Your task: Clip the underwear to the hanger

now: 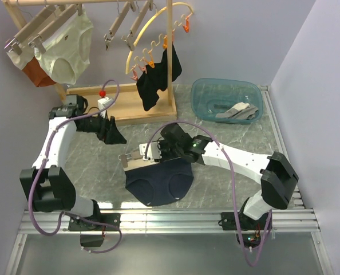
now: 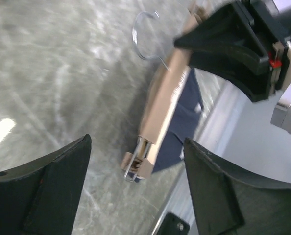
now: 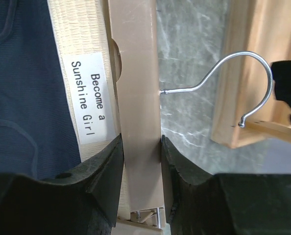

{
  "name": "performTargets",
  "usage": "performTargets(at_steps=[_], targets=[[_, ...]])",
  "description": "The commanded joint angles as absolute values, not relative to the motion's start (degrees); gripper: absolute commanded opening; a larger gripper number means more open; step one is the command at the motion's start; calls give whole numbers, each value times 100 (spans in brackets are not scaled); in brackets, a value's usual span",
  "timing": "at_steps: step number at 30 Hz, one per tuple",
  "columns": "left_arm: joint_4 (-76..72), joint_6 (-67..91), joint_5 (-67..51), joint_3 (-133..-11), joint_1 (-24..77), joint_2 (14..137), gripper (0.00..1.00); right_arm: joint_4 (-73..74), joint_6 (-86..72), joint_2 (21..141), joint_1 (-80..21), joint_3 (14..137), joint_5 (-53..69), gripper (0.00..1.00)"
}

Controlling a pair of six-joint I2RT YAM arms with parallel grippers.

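We see the underwear [image 1: 158,186] held up above the counter [image 1: 95,166], near the front edge and between the two arms. It is dark blue. Its tan waistband [image 3: 82,34] has a white label [image 3: 89,98] that says "Become a Sunshine Girl". The hanger [image 1: 133,156] is held above the counter too, right along the waistband and touching it. Its wire hook [image 3: 233,73] points away from the underwear, toward the wooden rack [image 1: 124,106].

The right pincer [image 3: 140,147] is pinching the wooden bar of the hanger near its middle. Its two black fingers [image 3: 101,176] press on the bar, one on each side.

The left pincer [image 2: 136,142] is spread wide and holds nothing. It hangs above the counter near the left end of the hanger and looks down at the metal clip [image 2: 135,166] there. That clip sits just beside the blue cloth, and we cannot tell if it bites the cloth or not.

At the back, white briefs [image 1: 67,48] hang from the rack and a black cloth [image 1: 155,80] hangs on orange pegs. A blue tub [image 1: 227,100] sits at the back right of the counter
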State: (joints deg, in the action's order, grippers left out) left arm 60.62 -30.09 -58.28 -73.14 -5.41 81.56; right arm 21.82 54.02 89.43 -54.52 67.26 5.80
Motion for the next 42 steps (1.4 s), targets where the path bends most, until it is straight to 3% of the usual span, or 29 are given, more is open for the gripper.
performTargets(at_steps=[1,8,14,21,26,29,30,31,33,34,36,42], targets=[[7084,-3964,-6170,-7550,-282,8262,79,1389,5774,8517,-5563,6645,150,0],[5934,-2893,-5687,-6909,281,7787,75,1134,5976,8306,-5783,6592,-228,0],[5915,-2865,-5564,-6873,571,7813,67,1134,6046,8148,-5950,6601,-422,0],[6398,-3339,-5660,-7031,694,8042,44,1028,6178,8042,-6056,6522,-536,0],[6504,-3454,-5660,-7005,729,8033,35,941,6231,7998,-6047,6443,-580,0],[6452,-3332,-5651,-7013,747,7946,12,932,6179,8059,-6038,6495,-728,0],[6399,-3261,-5651,-7031,747,7911,7,879,6127,8086,-6055,6513,-799,3],[6329,-3148,-5582,-7023,738,7788,1,896,6065,8095,-6056,6556,-887,24],[6083,-2805,-5459,-6996,721,7612,0,835,6047,8069,-6047,6574,-1001,56],[5960,-2638,-5249,-6953,695,7429,0,835,6056,8034,-6029,6566,-1045,82],[5793,-2242,-5116,-6917,511,7243,0,1027,6047,7928,-6012,6583,-1072,91],[5792,-1557,-4457,-7163,-202,6601,0,1546,5564,7585,-5802,6750,-1116,93]])
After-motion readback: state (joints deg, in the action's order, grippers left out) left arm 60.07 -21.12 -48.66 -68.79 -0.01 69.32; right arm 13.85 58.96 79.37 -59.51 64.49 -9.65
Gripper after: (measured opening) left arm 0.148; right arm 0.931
